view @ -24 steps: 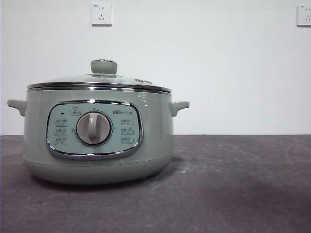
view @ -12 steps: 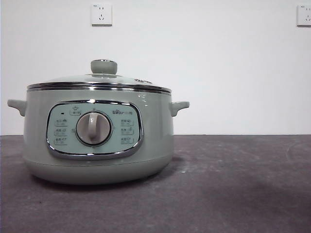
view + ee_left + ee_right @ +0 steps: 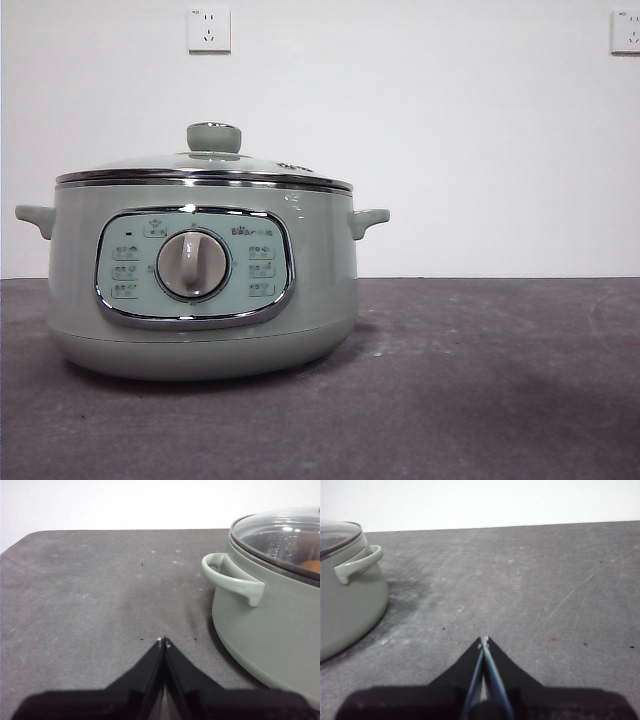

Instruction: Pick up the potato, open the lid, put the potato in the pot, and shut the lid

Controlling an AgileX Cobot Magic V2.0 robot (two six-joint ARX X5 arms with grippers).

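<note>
The sage-green pot [image 3: 200, 290] stands on the dark table at the left, dial facing me. The glass lid [image 3: 205, 165] with its green knob [image 3: 213, 137] sits closed on it. In the left wrist view the pot [image 3: 270, 630] is beside my left gripper [image 3: 163, 641], and a bit of the orange-brown potato [image 3: 311, 566] shows through the lid [image 3: 280, 535], inside the pot. My left gripper is shut and empty, clear of the pot's handle [image 3: 232, 577]. My right gripper [image 3: 483, 640] is shut and empty over bare table, away from the pot [image 3: 345, 605].
The dark grey tabletop [image 3: 480, 380] stretches to the right of the pot. A white wall with two sockets [image 3: 208, 30] stands behind. Neither arm shows in the front view.
</note>
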